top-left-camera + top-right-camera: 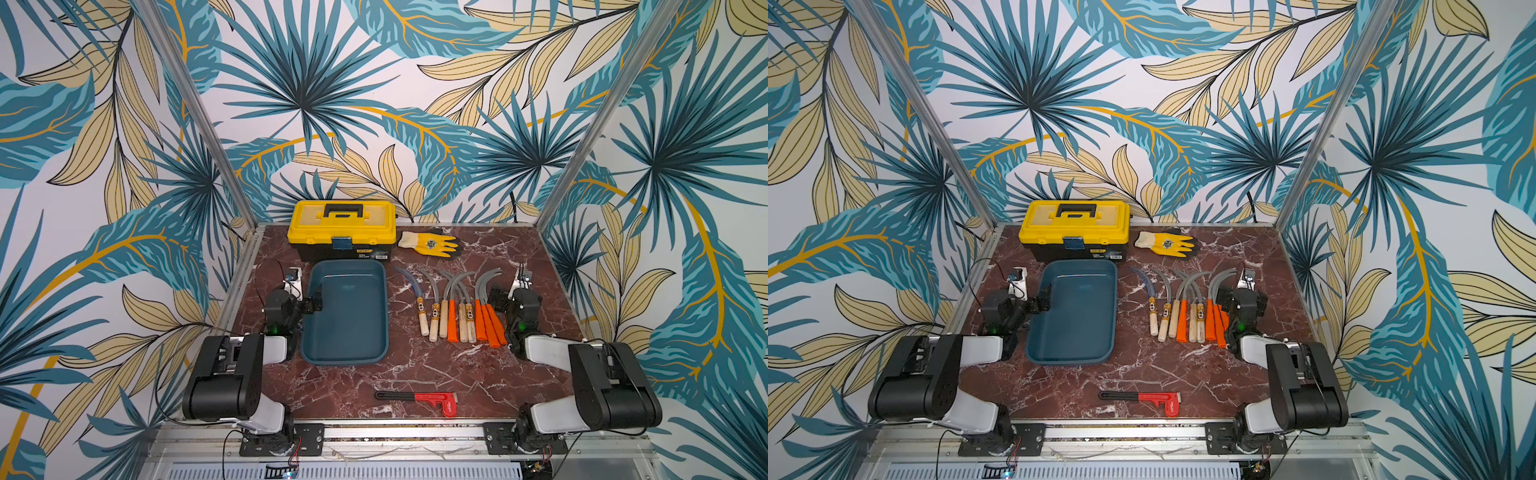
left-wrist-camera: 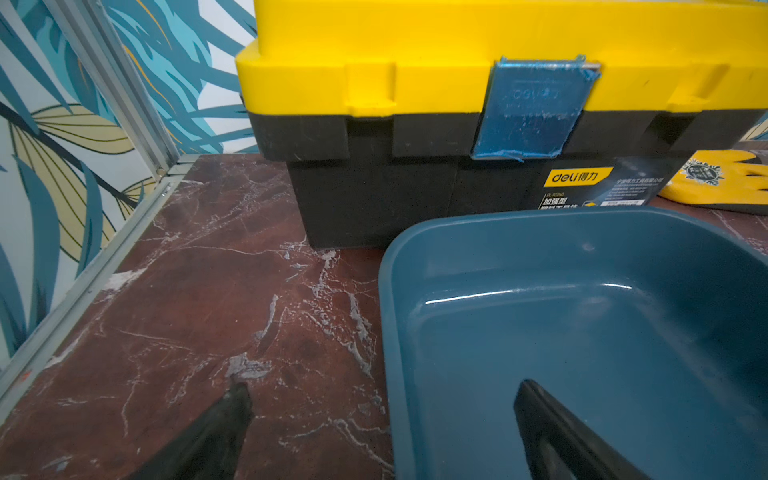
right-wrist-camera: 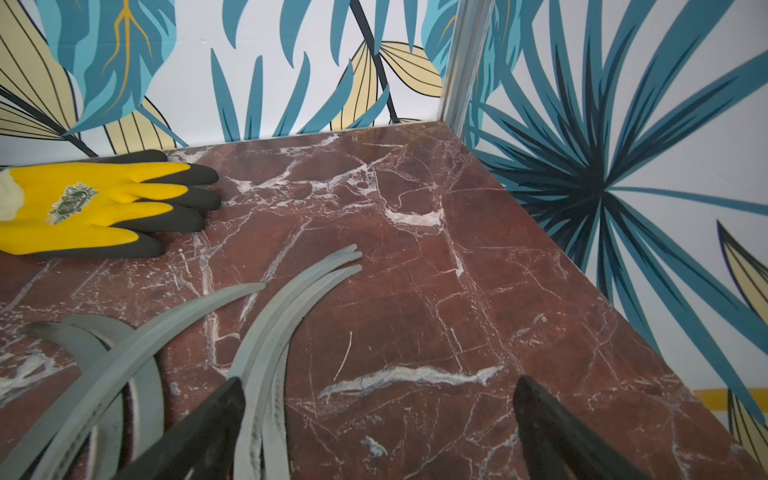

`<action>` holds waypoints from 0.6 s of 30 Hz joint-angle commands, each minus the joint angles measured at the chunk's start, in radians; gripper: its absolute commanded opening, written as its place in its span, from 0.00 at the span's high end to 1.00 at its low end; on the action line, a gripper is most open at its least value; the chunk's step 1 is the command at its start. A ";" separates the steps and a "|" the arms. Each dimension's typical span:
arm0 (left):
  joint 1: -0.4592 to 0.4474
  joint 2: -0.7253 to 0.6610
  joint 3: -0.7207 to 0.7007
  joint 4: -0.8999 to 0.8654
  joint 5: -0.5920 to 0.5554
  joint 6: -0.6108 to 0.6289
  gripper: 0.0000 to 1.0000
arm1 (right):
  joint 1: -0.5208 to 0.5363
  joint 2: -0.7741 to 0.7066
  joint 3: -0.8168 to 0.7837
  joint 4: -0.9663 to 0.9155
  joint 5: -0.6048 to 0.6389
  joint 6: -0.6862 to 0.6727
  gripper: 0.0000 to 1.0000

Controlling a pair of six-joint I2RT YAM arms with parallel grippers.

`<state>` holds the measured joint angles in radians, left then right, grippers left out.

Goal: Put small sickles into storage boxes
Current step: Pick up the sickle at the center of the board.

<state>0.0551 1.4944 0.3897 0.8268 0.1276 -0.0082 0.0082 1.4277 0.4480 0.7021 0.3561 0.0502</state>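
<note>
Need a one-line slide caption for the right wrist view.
Open right end effector at the overlapping grey sickle blades on the marble table, yellow glove beyond.

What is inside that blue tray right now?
Nothing that shows: the blue tray has a bare, glossy floor. The left gripper hangs open at its edge, one finger hiding a small patch of floor. The sickles all lie beside it.

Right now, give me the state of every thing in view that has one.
yellow toolbox: lid shut, latch down.
blue tray: upright, empty.
sickles: lying in a row on the table, none in the tray.
glove: lying flat.
pipe wrench: lying flat, untouched.
left fingers: open, empty, straddling the tray's rim.
right fingers: open, empty, by the sickles.
</note>
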 commanded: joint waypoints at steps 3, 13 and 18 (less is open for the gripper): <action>0.003 -0.103 -0.007 -0.029 -0.041 -0.013 0.01 | 0.006 -0.077 0.091 -0.226 -0.046 -0.022 0.01; -0.061 -0.279 0.083 -0.374 -0.114 -0.044 0.00 | 0.007 -0.130 0.278 -0.642 -0.101 0.069 0.00; -0.117 -0.350 0.178 -0.640 -0.126 -0.092 0.00 | 0.021 -0.105 0.413 -0.908 -0.097 0.156 0.00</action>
<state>-0.0380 1.1831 0.5125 0.3916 0.0246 -0.0605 0.0154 1.3167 0.8089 0.0124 0.2680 0.1364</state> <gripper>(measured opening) 0.995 0.994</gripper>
